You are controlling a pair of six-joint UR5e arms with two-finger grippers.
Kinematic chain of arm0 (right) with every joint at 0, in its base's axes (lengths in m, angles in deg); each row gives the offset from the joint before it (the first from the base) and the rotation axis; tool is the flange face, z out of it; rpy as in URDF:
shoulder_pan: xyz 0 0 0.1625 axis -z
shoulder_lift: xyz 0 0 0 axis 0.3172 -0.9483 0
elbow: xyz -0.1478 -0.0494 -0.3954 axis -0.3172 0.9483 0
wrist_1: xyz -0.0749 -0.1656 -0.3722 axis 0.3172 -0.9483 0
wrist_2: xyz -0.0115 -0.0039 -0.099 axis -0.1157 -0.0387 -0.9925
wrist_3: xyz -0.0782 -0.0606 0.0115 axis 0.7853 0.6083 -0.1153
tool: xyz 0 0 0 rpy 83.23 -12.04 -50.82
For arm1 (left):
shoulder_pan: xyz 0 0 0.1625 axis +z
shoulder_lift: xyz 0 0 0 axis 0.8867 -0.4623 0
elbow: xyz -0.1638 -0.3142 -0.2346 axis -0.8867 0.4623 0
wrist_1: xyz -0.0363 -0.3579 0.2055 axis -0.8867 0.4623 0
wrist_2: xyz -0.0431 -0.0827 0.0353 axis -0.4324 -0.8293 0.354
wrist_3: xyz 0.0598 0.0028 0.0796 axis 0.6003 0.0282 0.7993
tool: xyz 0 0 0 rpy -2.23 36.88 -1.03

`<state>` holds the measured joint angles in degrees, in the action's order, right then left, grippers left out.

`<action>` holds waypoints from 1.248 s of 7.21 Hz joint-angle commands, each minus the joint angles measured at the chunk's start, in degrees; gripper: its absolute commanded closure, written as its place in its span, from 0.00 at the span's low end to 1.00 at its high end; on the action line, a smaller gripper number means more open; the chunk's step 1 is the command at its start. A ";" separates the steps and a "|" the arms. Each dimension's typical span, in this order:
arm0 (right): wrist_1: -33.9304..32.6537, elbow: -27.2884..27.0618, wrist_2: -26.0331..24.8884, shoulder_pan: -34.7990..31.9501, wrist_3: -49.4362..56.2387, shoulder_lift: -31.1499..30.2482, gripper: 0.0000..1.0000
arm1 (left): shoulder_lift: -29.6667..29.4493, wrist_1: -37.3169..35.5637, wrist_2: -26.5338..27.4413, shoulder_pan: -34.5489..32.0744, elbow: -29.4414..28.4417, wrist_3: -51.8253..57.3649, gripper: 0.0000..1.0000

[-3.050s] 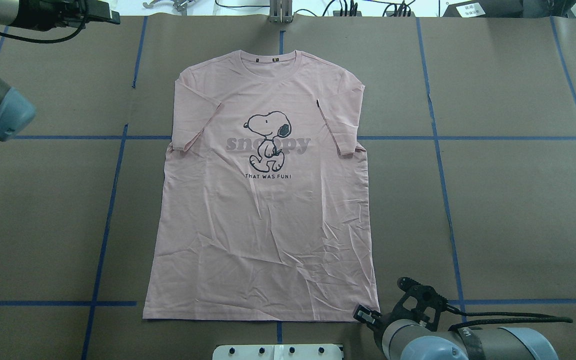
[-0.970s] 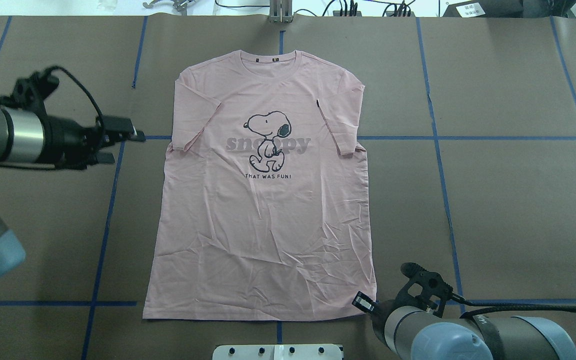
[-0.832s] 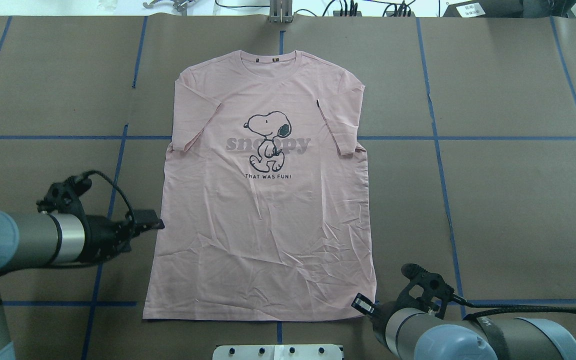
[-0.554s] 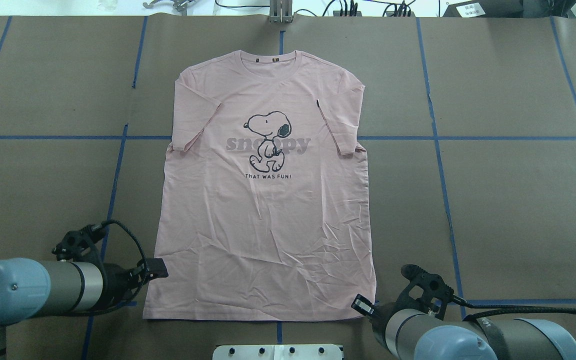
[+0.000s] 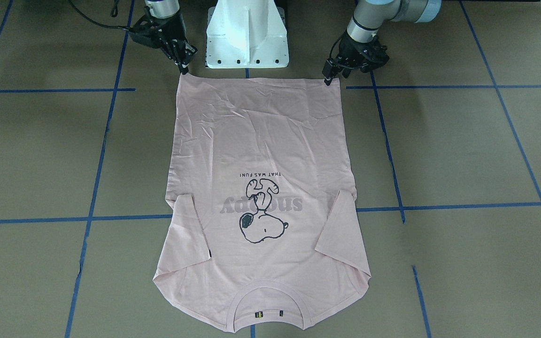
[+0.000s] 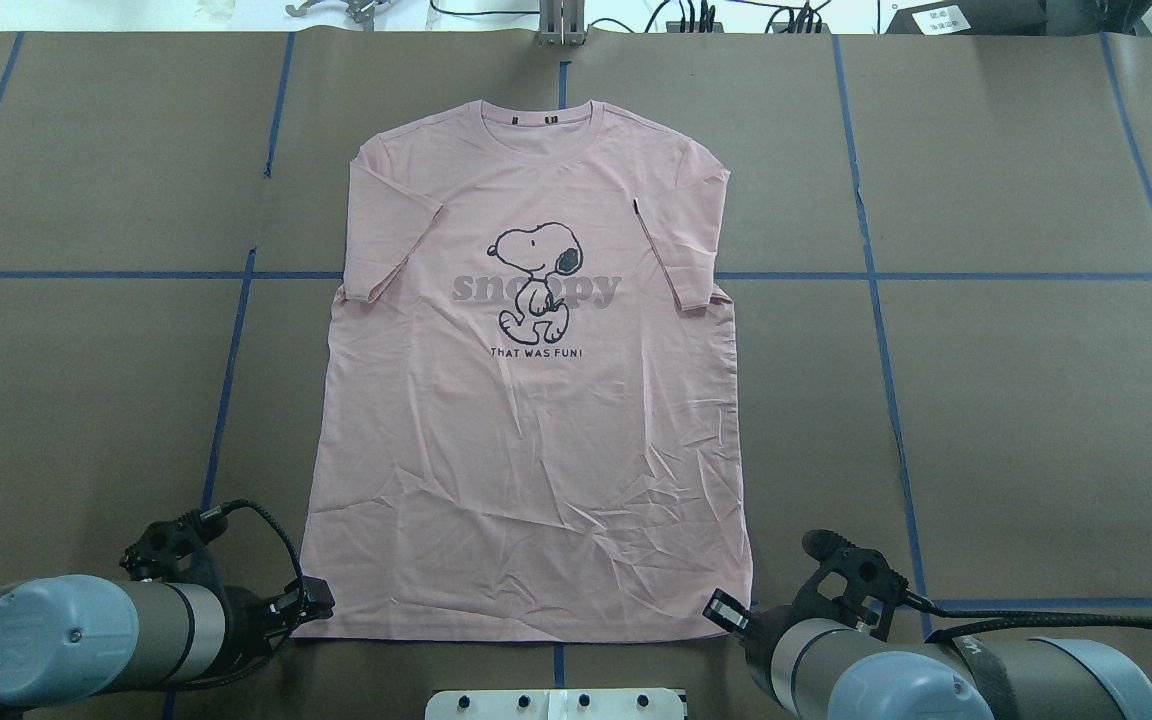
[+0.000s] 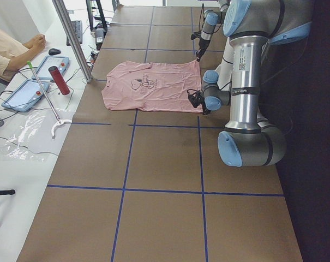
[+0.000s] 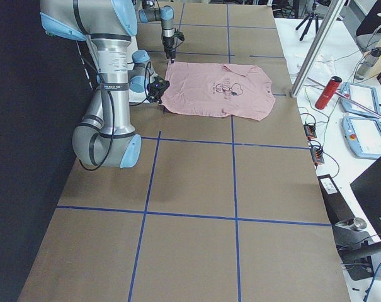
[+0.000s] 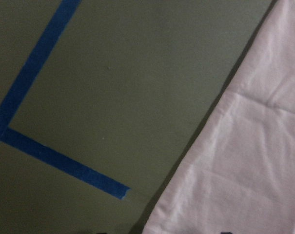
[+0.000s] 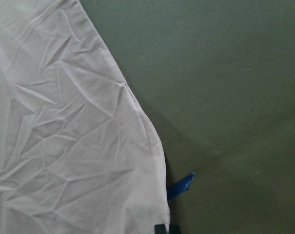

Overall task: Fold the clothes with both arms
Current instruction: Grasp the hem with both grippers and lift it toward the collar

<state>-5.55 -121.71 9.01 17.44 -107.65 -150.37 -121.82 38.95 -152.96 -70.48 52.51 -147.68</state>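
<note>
You have the pale pink T-shirt (image 6: 526, 430) lying flat, print up, in the middle of the brown table (image 6: 1036, 420). Its collar (image 6: 536, 118) points away from the robot. Its hem (image 6: 526, 632) lies nearest the robot, just in front of the white pedestal base (image 6: 556, 703). Both sleeves are angled in against the body, so the side edges run almost straight from shoulder to hem. The lower half is creased.

The left gripper (image 6: 314, 598) sits low at the hem's left corner and the right gripper (image 6: 726, 608) sits low at the hem's right corner, each right at the cloth's edge. The left jaws are spread wide and the right jaws are closed, most likely pinching the hem; the wrist views show only the corner of cloth, not the fingertips.

To each side of the shirt you have broad brown surface crossed by blue tape lines (image 6: 986, 275).
</note>
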 commanded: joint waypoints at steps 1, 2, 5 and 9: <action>0.00 -0.04 -0.07 0.09 0.00 -0.03 1.00 | -0.01 -0.14 -0.07 0.37 0.26 -1.78 0.86; 0.00 -0.04 -0.16 0.18 0.00 -0.03 1.00 | -0.01 -0.14 -0.07 0.28 0.43 -1.97 1.00; 0.00 -0.12 -0.25 0.27 0.00 -0.12 1.00 | -0.01 -0.14 0.02 0.02 1.74 -2.06 1.00; 0.00 -12.23 -0.07 4.31 -0.09 -11.87 1.00 | -0.36 -13.45 5.27 12.38 13.94 -21.41 1.00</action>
<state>-5.58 -129.92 8.83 20.44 -107.73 -158.41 -121.95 31.72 -149.80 -62.25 62.35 -161.00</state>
